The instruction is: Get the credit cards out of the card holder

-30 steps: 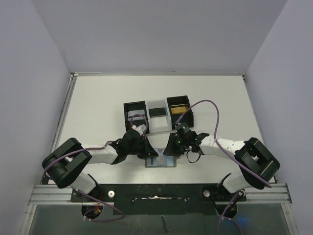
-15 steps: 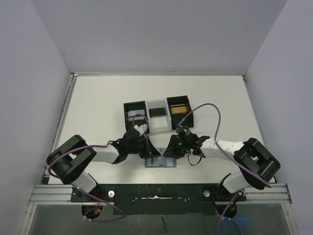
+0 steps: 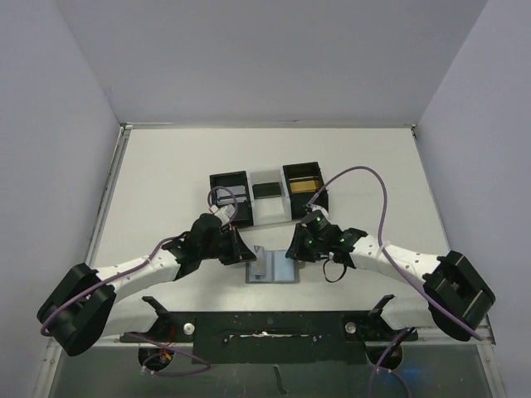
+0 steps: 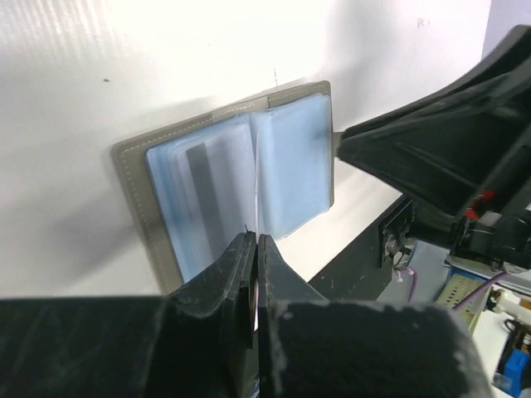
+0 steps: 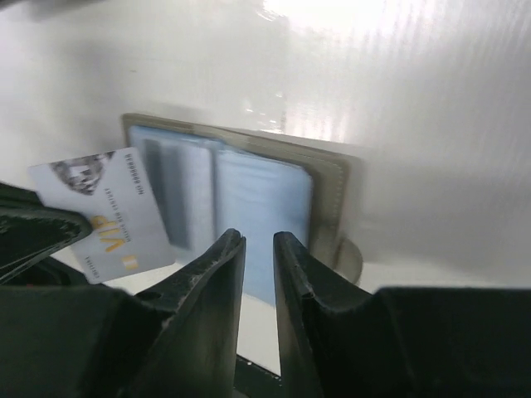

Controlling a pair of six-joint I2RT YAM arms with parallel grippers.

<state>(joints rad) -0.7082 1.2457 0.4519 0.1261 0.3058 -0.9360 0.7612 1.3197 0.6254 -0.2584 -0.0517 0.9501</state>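
The grey card holder (image 3: 284, 273) lies open on the table between my two grippers, its blue-grey sleeves (image 4: 290, 166) facing up. My left gripper (image 4: 255, 239) is shut on a pale grey credit card (image 5: 104, 211), held just off the holder's left panel. The left wrist view shows that card edge-on as a thin line (image 4: 258, 195). In the top view the left gripper (image 3: 247, 253) sits at the holder's left edge with the card (image 3: 265, 264) beside it. My right gripper (image 5: 258, 238) hovers over the holder's right panel (image 5: 257, 191). Its jaws stand slightly open with nothing between them.
A black-and-white three-compartment tray (image 3: 267, 217) stands just behind the holder; a white card (image 3: 231, 196) lies in its left bay, a black one (image 3: 267, 189) in the middle and a gold one (image 3: 304, 185) on the right. The black base rail (image 3: 265, 325) runs along the near edge.
My left gripper has drawn back to the left with the grey card, which now shows free of the sleeves. The left arm has swung lower and wider. The right gripper has barely shifted.
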